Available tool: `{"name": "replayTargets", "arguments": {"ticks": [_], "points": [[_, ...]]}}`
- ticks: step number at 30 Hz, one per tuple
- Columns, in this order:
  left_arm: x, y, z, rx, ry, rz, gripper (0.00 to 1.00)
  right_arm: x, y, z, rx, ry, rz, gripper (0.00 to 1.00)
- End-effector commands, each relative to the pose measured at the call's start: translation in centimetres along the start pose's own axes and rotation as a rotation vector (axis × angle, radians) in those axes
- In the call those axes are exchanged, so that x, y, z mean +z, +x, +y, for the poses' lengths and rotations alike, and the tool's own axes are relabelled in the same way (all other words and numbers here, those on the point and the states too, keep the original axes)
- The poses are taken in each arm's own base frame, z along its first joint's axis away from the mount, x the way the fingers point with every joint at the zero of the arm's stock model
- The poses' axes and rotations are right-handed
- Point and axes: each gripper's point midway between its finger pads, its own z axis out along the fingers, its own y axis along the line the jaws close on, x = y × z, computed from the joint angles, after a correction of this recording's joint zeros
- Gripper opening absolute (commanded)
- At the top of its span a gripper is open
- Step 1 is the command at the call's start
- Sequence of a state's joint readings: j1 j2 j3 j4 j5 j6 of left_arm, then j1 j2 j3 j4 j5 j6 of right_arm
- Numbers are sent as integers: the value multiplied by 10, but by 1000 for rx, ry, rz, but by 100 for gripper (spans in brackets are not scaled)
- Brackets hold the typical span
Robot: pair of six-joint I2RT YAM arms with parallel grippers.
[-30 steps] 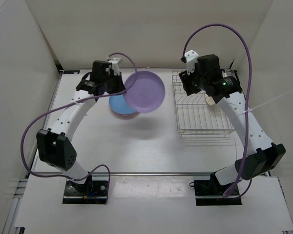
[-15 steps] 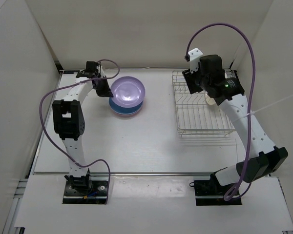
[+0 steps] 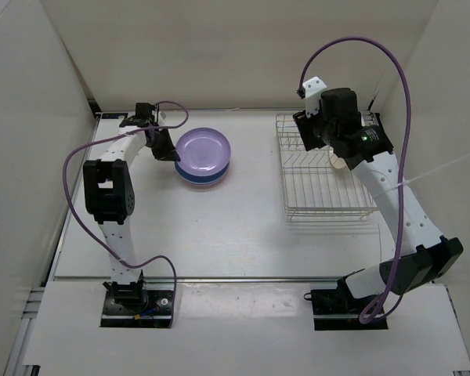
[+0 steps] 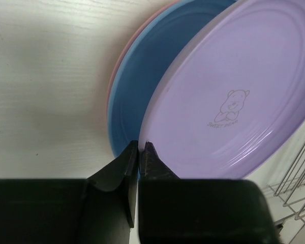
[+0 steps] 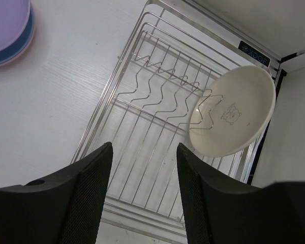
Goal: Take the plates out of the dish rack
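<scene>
The purple plate (image 3: 204, 150) hangs just above the blue plate (image 4: 137, 86) and the pink plate (image 4: 113, 76), stacked on the table left of the dish rack (image 3: 329, 210). My left gripper (image 3: 164, 149) is shut on the purple plate's left rim (image 4: 234, 91), which is held slightly tilted above the stack. The cream plate (image 5: 234, 112) leans upright between prongs at the far right of the rack (image 5: 157, 127). In the top view it (image 3: 341, 161) is partly hidden by my right arm. My right gripper (image 5: 144, 147) hovers open and empty above the rack (image 3: 317, 129).
White walls close in the table on the left, back and right. The rack's other prong slots (image 5: 162, 91) hold nothing. The purple cables loop above both arms.
One second ago the purple plate hung tilted in the air; my left arm has swung in and lowered it toward the blue plate. The right gripper has barely moved.
</scene>
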State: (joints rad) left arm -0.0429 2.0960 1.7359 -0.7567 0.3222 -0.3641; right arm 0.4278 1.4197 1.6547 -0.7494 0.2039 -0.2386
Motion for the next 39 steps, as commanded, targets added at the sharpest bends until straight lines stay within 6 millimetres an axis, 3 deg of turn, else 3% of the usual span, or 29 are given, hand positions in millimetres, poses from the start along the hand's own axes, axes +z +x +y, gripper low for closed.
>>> {"name": "replayTargets", "arguments": {"ticks": [1,10,25,26,29,30,31,32,35,36,37,39], "points": [[-31,-12,-18,20,42,-74,11,-19,-20,-8,19,30,-92,58],[-29,-8,-12,16,20,-73,11,-26,-23,-10,22,35,-110,58],[-23,-8,-11,14,18,-65,40,-24,-20,-7,20,23,-103,58],[-25,-11,-12,16,22,-73,43,-22,-17,-6,19,21,-94,58],[-36,-12,-27,63,44,-81,67,-22,-17,-6,10,22,-94,58],[-42,-14,-30,82,47,-91,87,-21,-13,-8,0,35,-81,58],[-51,-18,-39,119,59,-112,98,-18,-8,-10,-1,48,-65,60],[-51,-12,-36,123,50,-89,100,-17,-9,-21,-8,109,-68,61],[-70,-20,-36,180,11,-116,100,-5,1,-41,-32,243,-28,65],[-70,-13,-25,178,-42,-91,100,-2,10,-52,-58,294,-1,65],[-86,-18,-27,210,-56,-120,100,2,15,-72,-60,410,28,65],[-101,-15,-22,235,-89,-147,100,6,26,-91,-95,506,80,65]]}}
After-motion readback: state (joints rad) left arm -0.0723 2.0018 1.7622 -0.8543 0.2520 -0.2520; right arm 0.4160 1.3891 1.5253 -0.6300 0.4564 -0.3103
